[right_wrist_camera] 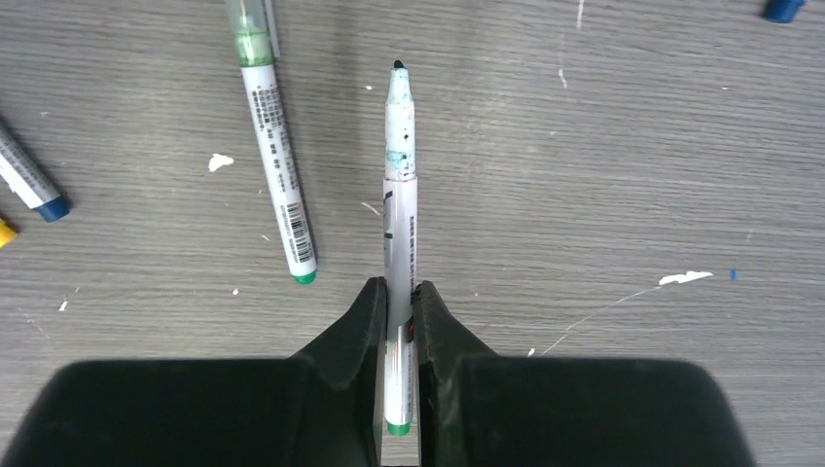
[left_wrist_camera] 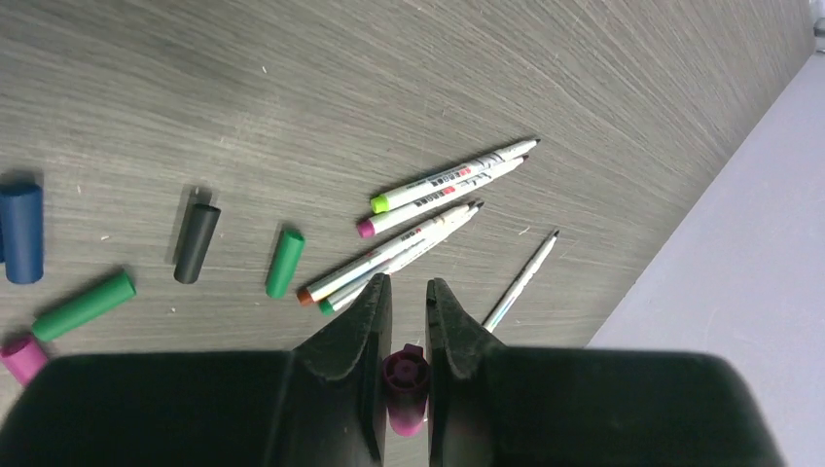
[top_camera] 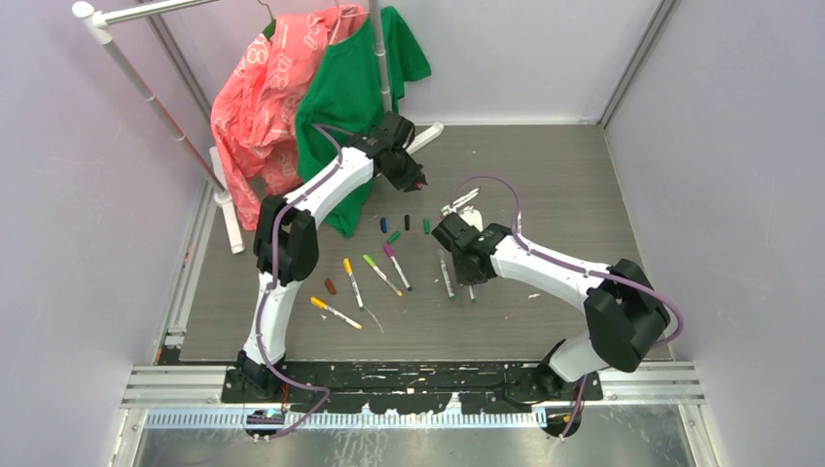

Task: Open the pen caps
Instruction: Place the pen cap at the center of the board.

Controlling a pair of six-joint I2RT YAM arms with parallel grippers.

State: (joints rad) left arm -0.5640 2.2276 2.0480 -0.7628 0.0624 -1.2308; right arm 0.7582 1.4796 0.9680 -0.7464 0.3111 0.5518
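The left gripper (left_wrist_camera: 409, 292) pinches a magenta cap (left_wrist_camera: 405, 375) at six o'clock; toward nine o'clock lie a green cap (left_wrist_camera: 285, 263), black cap (left_wrist_camera: 197, 243) and blue cap (left_wrist_camera: 21, 233); four pens (left_wrist_camera: 428, 214) cluster at one o'clock of the fingertips

Roughly eleven pens (left_wrist_camera: 443, 185), seven loose caps (left_wrist_camera: 285, 262), two hanging shirts (top_camera: 355, 88).

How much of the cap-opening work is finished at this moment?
Done: loose caps lie beside several bare-tipped pens. In hand: the left gripper holds a magenta cap; the right gripper holds an uncapped green pen. Left: four pens by the left arm look still capped.
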